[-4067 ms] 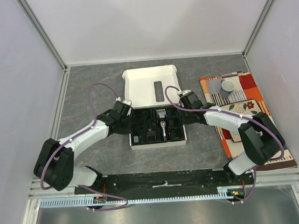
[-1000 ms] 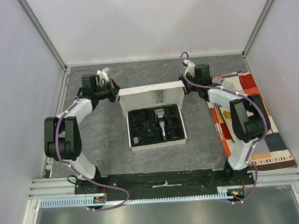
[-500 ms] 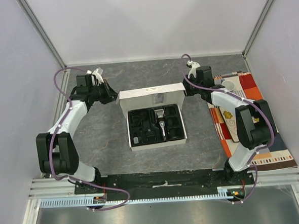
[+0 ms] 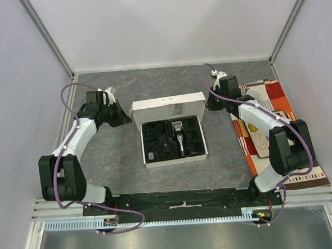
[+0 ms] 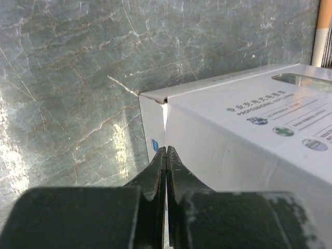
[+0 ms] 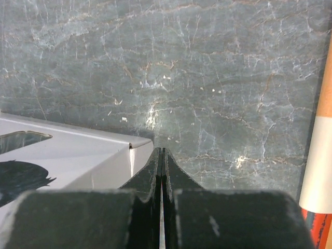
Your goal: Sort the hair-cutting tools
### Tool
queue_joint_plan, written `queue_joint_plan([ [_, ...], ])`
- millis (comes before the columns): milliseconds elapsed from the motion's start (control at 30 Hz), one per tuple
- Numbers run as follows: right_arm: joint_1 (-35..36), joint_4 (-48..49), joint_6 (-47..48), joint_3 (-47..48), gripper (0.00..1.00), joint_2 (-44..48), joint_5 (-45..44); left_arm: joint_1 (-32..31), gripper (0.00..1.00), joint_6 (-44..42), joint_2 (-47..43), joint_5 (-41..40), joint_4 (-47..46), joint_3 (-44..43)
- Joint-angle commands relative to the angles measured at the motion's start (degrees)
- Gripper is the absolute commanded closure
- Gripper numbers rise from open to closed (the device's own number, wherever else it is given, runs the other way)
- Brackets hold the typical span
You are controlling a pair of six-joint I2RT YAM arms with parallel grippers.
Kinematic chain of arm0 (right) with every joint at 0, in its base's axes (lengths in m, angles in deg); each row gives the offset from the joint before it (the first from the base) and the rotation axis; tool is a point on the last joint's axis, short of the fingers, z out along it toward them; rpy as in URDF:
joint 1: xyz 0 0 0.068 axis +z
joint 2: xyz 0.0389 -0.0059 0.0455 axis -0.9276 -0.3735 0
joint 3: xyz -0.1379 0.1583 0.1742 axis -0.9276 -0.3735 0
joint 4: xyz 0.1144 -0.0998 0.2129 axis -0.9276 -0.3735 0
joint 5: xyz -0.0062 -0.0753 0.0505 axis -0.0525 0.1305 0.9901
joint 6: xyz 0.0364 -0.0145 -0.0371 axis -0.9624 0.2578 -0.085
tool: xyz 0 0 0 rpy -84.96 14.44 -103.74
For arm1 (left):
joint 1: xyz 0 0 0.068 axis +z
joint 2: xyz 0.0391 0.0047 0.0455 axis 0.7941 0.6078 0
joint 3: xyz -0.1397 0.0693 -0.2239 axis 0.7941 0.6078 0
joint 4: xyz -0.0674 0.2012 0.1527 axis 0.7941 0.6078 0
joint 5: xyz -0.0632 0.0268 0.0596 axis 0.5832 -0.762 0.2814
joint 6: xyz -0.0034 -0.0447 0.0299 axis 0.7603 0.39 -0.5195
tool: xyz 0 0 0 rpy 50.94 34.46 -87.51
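The left jaws are pressed together with nothing between them, and in the left wrist view their tips sit just in front of the near corner of the white lid (image 5: pixel 249 135), over the grey marbled counter (image 5: pixel 67 78). The right jaws are likewise pressed together and empty; the right wrist view shows their tips just beside the other corner of the lid (image 6: pixel 67 155), with the edge of the patterned cloth (image 6: pixel 317 155) at the far right. From above we see both arms reaching out to the two ends of the lid (image 4: pixel 168 107), the left one slightly apart from its left end and the right one close to its right end. The lid stands raised along the far edge of the white box (image 4: pixel 174 160), which sits in the middle of the counter (image 4: pixel 111 156). Inside the box lies a black tray (image 4: pixel 147 142), and the black-and-silver hair clipper (image 4: pixel 180 137) lies lengthwise in its middle compartment. Other dark pieces (image 4: pixel 164 137) fill the compartments on either side, but against the black tray we cannot tell them apart. On the right, the cloth (image 4: pixel 280 151) lies flat on the counter, and the grey cup (image 4: pixel 253 95) stands at its far end, near the right arm.
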Motion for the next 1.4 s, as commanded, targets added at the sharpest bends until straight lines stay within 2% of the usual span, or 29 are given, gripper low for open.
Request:
queue_joint_plan([
  [0, 1.6, -2.0, 1.1, -1.4, 1.0, 2.6, -1.9, -0.2, 0.98, -3.2, -2.8, 4.1, 0.2, 1.6],
  [267, 3.7, -0.6, 0.8, -3.6, 1.0, 2.7, -0.9, -0.6, 0.98, -1.9, -3.4, 8.4, -2.4, 3.6],
  [833, 4.6, 1.7, 0.1, -5.4, 1.0, 3.7, 2.8, -2.0, 0.98, -0.9, -1.7, 8.6, -4.1, 3.3],
  [1367, 6.7, 3.5, -0.3, -7.8, 1.0, 4.7, 3.8, -7.1, 0.98, -0.2, -2.0, 6.1, -4.6, 4.2],
])
